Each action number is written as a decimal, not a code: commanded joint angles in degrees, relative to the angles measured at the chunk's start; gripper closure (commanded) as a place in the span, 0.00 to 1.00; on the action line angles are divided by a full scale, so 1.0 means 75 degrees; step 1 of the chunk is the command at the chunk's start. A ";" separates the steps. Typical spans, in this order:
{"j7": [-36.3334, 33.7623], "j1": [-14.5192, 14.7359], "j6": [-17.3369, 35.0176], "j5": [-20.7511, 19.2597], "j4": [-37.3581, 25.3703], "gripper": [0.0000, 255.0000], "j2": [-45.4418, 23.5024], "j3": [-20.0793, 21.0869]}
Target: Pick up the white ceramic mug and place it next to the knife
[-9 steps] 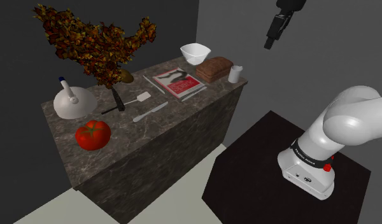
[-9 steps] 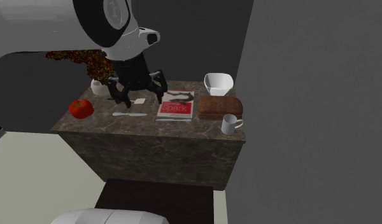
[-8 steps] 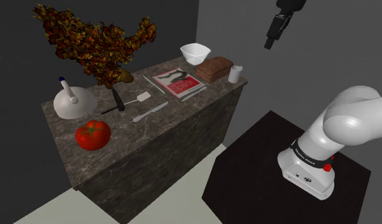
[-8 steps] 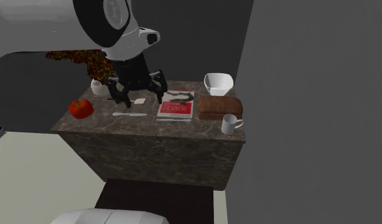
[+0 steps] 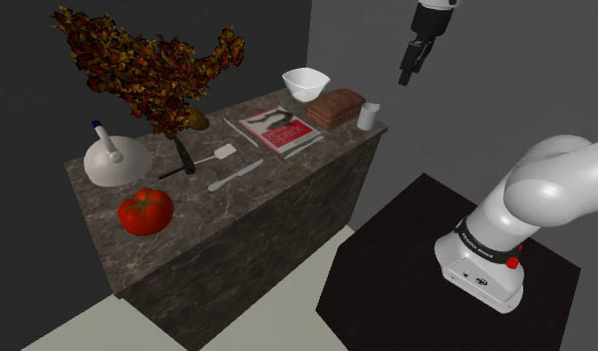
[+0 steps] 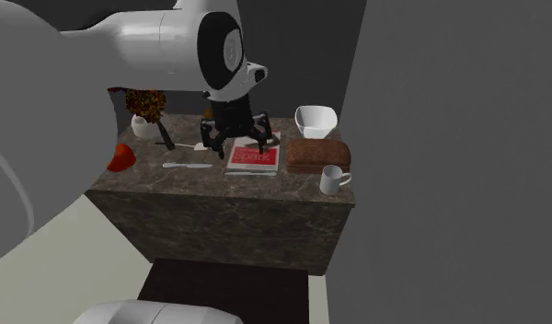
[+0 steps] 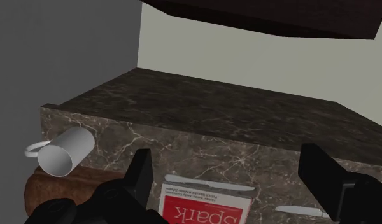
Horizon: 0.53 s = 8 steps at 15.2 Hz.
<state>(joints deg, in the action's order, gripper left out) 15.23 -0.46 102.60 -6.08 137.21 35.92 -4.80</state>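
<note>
1. The knife (image 5: pixel 235 176) is lying about mid-frame in the shoulder view, on the marble counter (image 5: pixel 247 234).
2. The white mug (image 5: pixel 366 117) sits upright at the counter's right corner, just beside the brown loaf (image 5: pixel 336 107).
3. The pincer (image 5: pixel 406 75) hangs upper right, spread wide, gripping nothing.

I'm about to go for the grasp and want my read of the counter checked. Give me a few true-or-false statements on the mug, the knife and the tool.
1. The tool is open, holds nothing and hangs in the air above the counter. True.
2. The mug sits next to the knife. False: it stands beside the loaf, and the magazine lies between it and the knife.
3. The tomato is at the end of the counter far from the mug. True.
4. The bowl rests on the magazine. False: it stands on the counter behind the loaf.
</note>
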 commanded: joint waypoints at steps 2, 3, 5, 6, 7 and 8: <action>0.0317 -0.0084 0.0546 -0.0131 -0.0135 0.00 -0.0762 -0.0295; 0.0423 -0.0109 0.0712 -0.0162 -0.0193 0.00 -0.1016 -0.0391; 0.0637 -0.0157 0.1032 -0.0207 -0.0337 0.00 -0.1540 -0.0576; 0.0745 -0.0179 0.1185 -0.0219 -0.0423 0.00 -0.1809 -0.0666; 0.0855 -0.0200 0.1333 -0.0224 -0.0519 0.00 -0.2083 -0.0753; 0.0967 -0.0221 0.1475 -0.0221 -0.0625 0.00 -0.2361 -0.0838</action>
<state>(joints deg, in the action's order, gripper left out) 21.34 -1.85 112.45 -7.64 133.36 20.43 -10.22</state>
